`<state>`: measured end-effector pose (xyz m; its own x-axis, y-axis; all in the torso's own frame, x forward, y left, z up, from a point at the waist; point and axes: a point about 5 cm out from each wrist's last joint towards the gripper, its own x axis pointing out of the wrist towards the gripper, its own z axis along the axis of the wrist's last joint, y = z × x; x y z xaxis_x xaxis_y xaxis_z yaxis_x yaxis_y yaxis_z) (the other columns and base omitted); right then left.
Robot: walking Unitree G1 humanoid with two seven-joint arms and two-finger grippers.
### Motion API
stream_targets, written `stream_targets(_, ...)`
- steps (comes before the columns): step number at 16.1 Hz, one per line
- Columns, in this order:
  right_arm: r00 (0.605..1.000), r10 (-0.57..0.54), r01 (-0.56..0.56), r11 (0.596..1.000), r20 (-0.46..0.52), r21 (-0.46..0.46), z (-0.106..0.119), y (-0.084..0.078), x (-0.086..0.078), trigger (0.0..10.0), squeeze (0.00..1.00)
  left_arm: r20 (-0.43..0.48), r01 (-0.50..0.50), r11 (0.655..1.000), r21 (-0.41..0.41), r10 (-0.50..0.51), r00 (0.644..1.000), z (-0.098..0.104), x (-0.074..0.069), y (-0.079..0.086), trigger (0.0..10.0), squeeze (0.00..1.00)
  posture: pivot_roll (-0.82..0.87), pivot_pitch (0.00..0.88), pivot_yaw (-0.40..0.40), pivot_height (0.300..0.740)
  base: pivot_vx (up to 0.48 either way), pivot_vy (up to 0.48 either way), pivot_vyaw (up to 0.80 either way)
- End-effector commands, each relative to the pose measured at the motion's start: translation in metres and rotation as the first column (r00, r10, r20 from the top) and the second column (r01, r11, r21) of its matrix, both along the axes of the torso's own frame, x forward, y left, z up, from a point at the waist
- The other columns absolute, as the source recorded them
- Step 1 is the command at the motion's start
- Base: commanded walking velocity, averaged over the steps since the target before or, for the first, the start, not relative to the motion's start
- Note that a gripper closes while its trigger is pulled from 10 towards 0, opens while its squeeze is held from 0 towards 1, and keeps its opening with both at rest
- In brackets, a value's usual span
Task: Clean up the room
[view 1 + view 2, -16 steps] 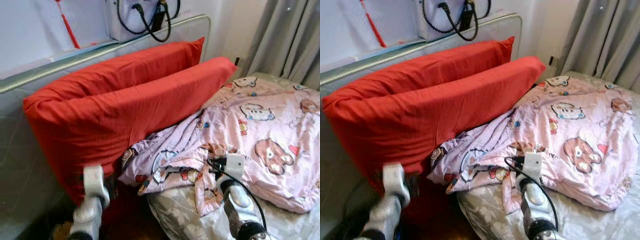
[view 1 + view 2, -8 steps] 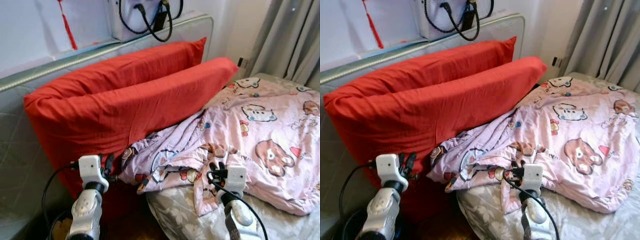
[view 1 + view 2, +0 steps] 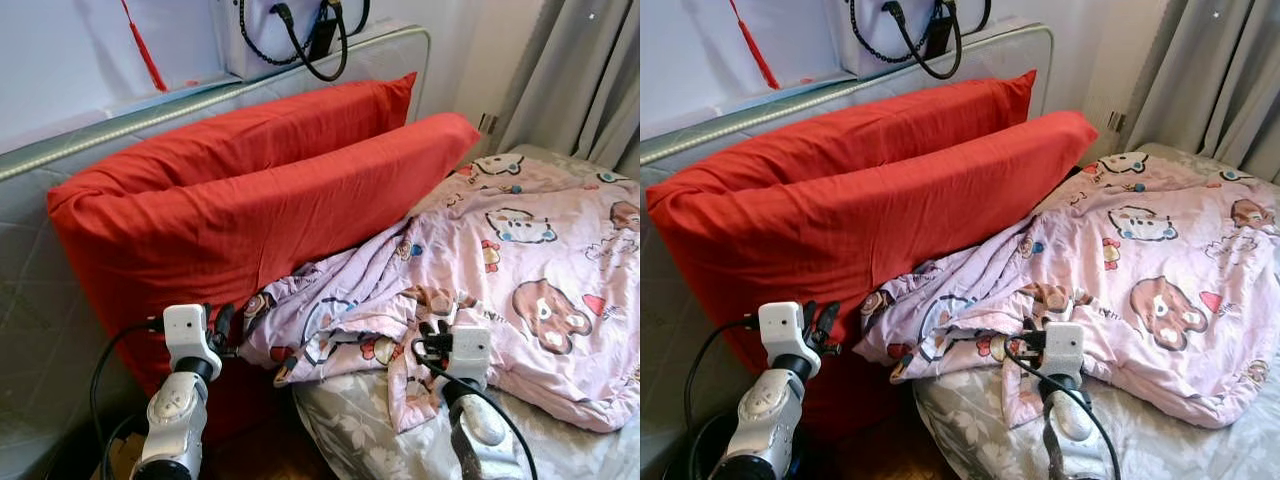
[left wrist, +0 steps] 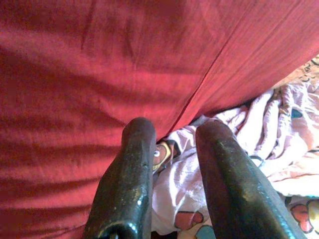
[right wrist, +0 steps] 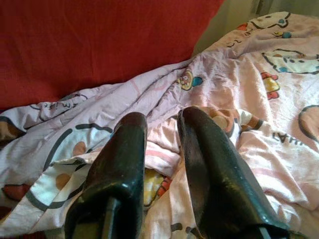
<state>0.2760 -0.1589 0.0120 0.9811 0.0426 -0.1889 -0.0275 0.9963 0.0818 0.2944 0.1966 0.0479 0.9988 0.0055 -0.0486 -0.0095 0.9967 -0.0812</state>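
Observation:
One long red pillow point(image 3: 250, 200), folded double, leans on the grey padded headboard point(image 3: 30, 300). A crumpled pink cartoon-print blanket point(image 3: 520, 250) lies over the bed, its bunched edge point(image 3: 340, 330) reaching the pillow. My left gripper point(image 3: 224, 328) is at the pillow's lower corner, just beside the blanket's edge; in the left wrist view its fingers point(image 4: 129, 189) stand slightly apart with nothing between them. My right gripper point(image 3: 430, 340) hovers over the blanket's folded front edge, its fingers point(image 5: 209, 174) also slightly apart and empty.
A white bag with black handles point(image 3: 290, 30) sits on top of the headboard, and a red tassel point(image 3: 148, 55) hangs on the wall. Grey curtains point(image 3: 590, 80) hang at the right. A grey floral sheet point(image 3: 360, 430) shows under the blanket, with dark floor point(image 3: 260, 450) beside the bed.
My left arm has risen, bringing its fingers up against the pillow's lower corner. My right gripper has drawn back a little from the blanket's fold. The camera shifted slightly.

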Motion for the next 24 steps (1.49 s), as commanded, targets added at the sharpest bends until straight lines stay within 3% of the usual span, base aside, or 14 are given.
stream_targets(1, 1.0, -0.001, 0.001, 1.0, -0.002, 0.0, 0.001, 0.001, 0.0, 10.0, 0.0, 0.005, 0.002, 1.0, -0.006, -0.002, 1.0, 0.003, 0.002, 0.001, 10.0, 0.0, -0.01, 0.0, 0.002, 0.677, 0.0, 0.0, 0.0)
stream_targets(6, 1.0, -0.009, 0.009, 1.0, 0.018, 0.015, 0.002, 0.0, -0.002, 10.0, 0.0, 0.003, -0.002, 1.0, -0.012, 0.002, 1.0, 0.004, 0.002, 0.004, 10.0, 0.0, -0.01, 0.0, 0.002, 0.672, 0.0, 0.0, 0.0)
stream_targets(13, 0.999, 0.037, -0.036, 0.999, -0.032, 0.02, -0.001, 0.015, 0.002, 10.0, 0.0, 0.011, 0.003, 1.0, -0.015, -0.003, 1.0, 0.01, 0.004, 0.007, 10.0, 0.0, 0.0, 0.0, 0.007, 0.672, 0.0, 0.0, 0.0)
stream_targets(18, 0.999, 0.034, -0.034, 0.999, 0.004, 0.037, 0.003, 0.014, 0.001, 10.0, 0.0, -0.004, 0.008, 1.0, -0.025, -0.008, 1.0, 0.008, 0.003, 0.006, 10.0, 0.0, 0.0, 0.0, 0.005, 0.657, 0.0, 0.0, 0.0)
stream_targets(24, 0.997, 0.039, -0.038, 0.999, -0.06, 0.023, -0.004, 0.014, 0.001, 10.0, 0.0, 0.008, 0.001, 0.999, -0.049, -0.001, 1.0, 0.012, 0.006, 0.006, 10.0, 0.0, 0.0, 0.0, 0.001, 0.642, 0.0, 0.0, 0.0)
